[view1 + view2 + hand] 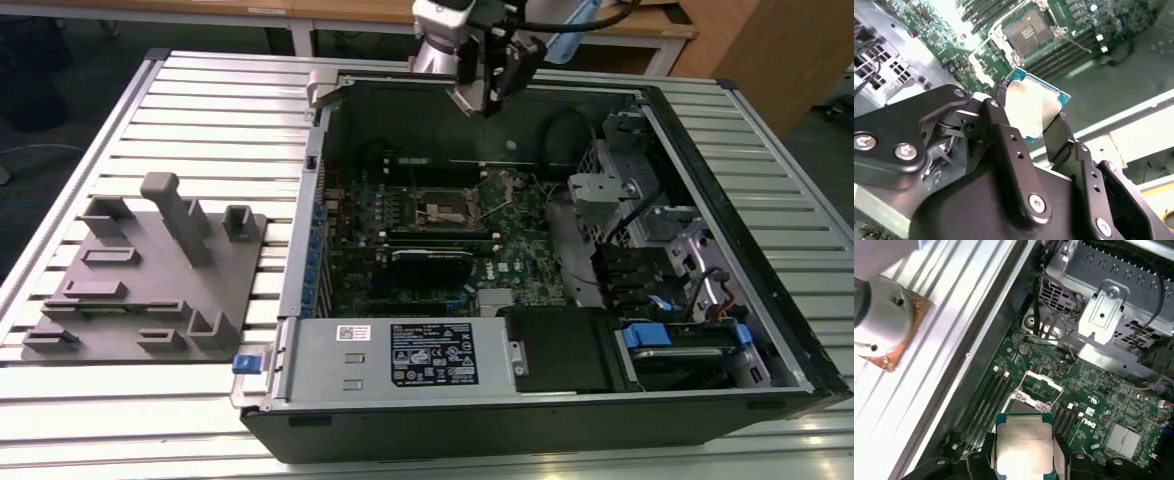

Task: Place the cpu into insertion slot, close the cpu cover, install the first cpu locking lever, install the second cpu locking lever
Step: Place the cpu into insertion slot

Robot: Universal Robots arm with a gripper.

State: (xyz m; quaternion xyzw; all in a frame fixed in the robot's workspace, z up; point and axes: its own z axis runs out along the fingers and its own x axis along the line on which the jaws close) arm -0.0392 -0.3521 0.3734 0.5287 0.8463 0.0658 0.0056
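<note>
The black two-fingered claw [1032, 106] is pinching the small flat square silver-topped cpu [1026, 102] by opposite edges. The chip is looking light, stiff and probably fragile underneath. Beyond, the second wrist view is showing the silver-rimmed square insertion slot [1029, 32] lying open, while the exterior view is showing the claw hanging high over the black computer case [534, 425].

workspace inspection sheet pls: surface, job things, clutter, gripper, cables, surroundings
surface: slatted metal table carrying an open computer case.
cpu: held above the motherboard, not yet seated.
insertion slot: empty, dark centre exposed.
cpu cover: appears raised off the slot.
clutter: grey fixture block on the table, at the exterior view's left of the case.
gripper: shut on the cpu, gripping two opposite edges.
cables: black cables looped inside the case.
surroundings: wooden furniture beyond the table.
</note>
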